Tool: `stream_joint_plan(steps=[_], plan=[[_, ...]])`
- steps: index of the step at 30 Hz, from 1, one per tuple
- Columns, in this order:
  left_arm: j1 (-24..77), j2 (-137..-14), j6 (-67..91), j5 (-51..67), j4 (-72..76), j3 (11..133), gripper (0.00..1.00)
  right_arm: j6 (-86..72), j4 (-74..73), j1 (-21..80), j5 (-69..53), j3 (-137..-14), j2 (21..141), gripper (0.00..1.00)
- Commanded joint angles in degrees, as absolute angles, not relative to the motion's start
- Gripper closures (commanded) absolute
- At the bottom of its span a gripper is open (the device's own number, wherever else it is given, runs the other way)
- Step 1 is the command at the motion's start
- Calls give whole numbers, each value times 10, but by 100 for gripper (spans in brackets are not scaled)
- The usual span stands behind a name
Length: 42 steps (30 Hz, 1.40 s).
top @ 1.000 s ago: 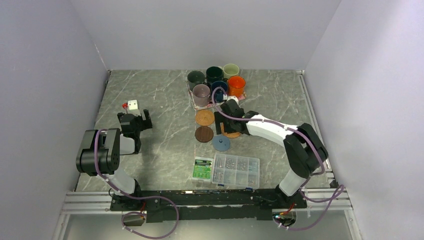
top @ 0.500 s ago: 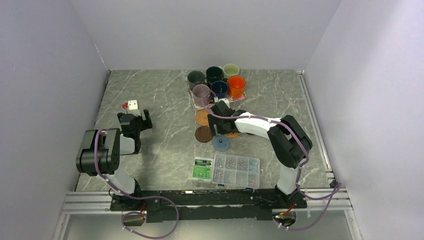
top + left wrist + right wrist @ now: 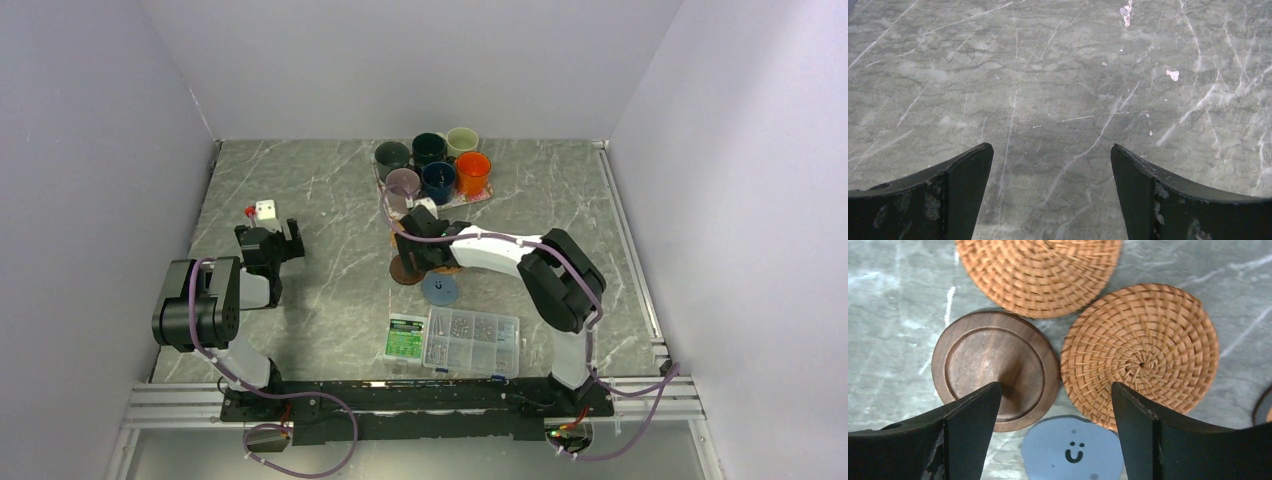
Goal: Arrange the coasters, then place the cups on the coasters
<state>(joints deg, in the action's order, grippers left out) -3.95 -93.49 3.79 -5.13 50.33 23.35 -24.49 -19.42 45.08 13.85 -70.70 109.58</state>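
Right claw [image 3: 1053, 390] swung left | presses spread on coasters [image 3: 1140, 355]

Cups [image 3: 438, 180] behind coasters [image 3: 441, 288], screw box [image 3: 472, 340] nearest

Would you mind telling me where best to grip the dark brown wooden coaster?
Probably the raised rim on its open side, coming from above: the wooden coaster lies flat, while the woven coasters and the blue coaster crowd the other side.

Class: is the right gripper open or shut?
Open: the right gripper has jaws wide apart on the round dark brown coaster and woven tan coaster, holding nothing.
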Motion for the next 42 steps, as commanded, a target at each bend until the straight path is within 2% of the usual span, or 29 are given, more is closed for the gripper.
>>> stream_joint_plan(steps=[1,19,30,42], plan=[[-41,-935,32,-43,532,232,6,-256,-195,474,132,-736,1119,16],[-40,-935,32,-43,532,233,6,-272,-186,524,85,-803,1181,17],[-40,-935,32,-43,532,233,6,-283,-188,524,127,-745,1091,13],[-40,-935,32,-43,532,232,6,-306,-165,494,103,-694,1078,12]])
